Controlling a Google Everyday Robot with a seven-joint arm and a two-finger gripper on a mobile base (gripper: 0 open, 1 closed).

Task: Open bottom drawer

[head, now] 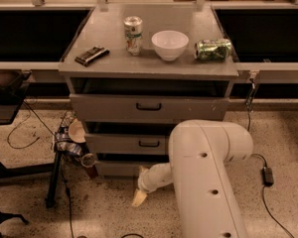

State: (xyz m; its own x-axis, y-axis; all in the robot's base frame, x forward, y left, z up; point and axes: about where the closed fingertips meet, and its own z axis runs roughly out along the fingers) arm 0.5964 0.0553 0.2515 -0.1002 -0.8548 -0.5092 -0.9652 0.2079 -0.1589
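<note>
White arm [208, 177] fills our foreground; its gripper [139, 197] hangs low by the floor [99, 209] (open), just before the bottom drawer [116, 168], lowest front. Beyond, bowl [170, 43] on cabinet top [114, 63].

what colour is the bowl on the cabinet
White bowl, camera view; claw low beside bottom drawer.

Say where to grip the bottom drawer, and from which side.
Its centre bar handle, from straight in front, placed as on the middle drawer. On the bottom drawer it is hidden behind the arm; the gripper hangs low before it.
</note>
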